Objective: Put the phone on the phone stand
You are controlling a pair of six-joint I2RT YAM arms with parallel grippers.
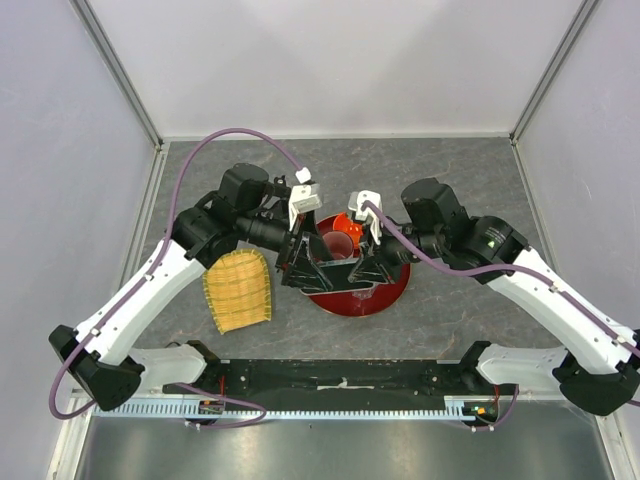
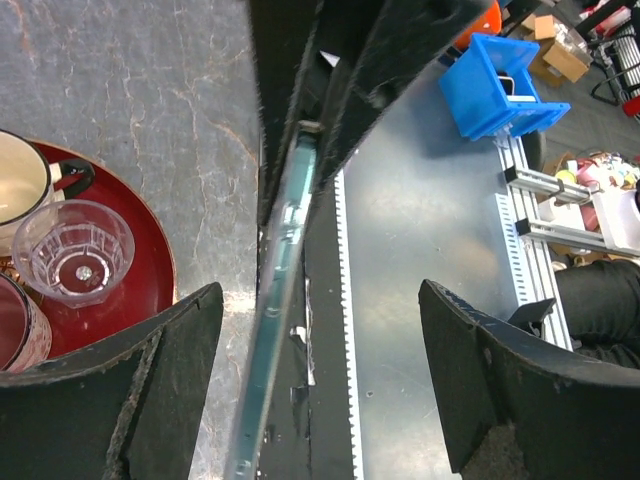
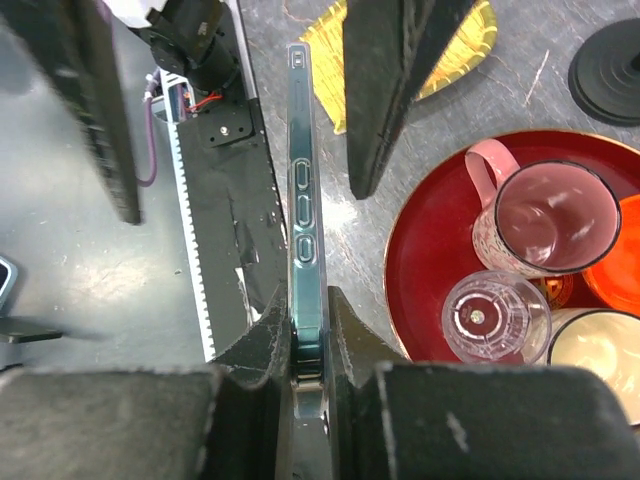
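Note:
The phone (image 3: pixel 303 180) is held edge-on in the air, its teal-edged side with buttons facing the right wrist camera. My right gripper (image 3: pixel 305 300) is shut on its near end. My left gripper (image 2: pixel 320 290) is open, its fingers (image 3: pixel 385 90) straddling the phone's other end (image 2: pixel 285 290) without touching it. In the top view both grippers, left (image 1: pixel 298 268) and right (image 1: pixel 378 265), meet over the red tray with the phone (image 1: pixel 335 275) between them. The phone stand's black disc base (image 3: pixel 610 70) shows beyond the tray; the top view hides it under the left arm.
The round red tray (image 1: pixel 385 295) holds a pink mug (image 3: pixel 545 215), a clear glass (image 3: pixel 485 318), a cream cup (image 3: pixel 600 350) and an orange piece (image 1: pixel 345 222). The yellow woven mat (image 1: pixel 240 290) lies left of the tray. The black base rail (image 1: pixel 340 378) runs along the near edge.

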